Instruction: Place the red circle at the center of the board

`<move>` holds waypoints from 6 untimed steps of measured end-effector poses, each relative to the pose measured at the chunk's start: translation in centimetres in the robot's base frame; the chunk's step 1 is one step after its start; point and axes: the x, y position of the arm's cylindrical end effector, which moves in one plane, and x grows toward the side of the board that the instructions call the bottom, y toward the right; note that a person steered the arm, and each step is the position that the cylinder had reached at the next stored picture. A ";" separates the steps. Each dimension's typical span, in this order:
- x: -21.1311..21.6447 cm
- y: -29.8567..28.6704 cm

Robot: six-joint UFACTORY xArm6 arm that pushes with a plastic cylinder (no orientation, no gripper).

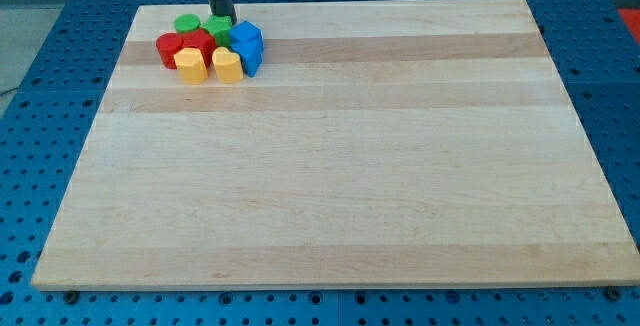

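The blocks lie in one tight cluster at the board's top left. The red circle (168, 49) is at the cluster's left edge, with a second red block (201, 43) touching its right side. A green circle (187, 24) and another green block (217, 32) lie just above them. Two yellow blocks (190, 66) (227, 66) lie along the bottom of the cluster. Two blue blocks (246, 35) (251, 59) are on its right. My tip (223, 19) stands at the cluster's top edge, against the green block and up and to the right of the red circle.
The wooden board (340, 166) rests on a blue perforated table (40, 116). The cluster sits close to the board's top edge.
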 end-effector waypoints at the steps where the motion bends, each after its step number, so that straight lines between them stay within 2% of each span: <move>1: -0.7 0.4; 4: -1.3 8.8; 5: -1.5 8.1; 6: -2.4 1.8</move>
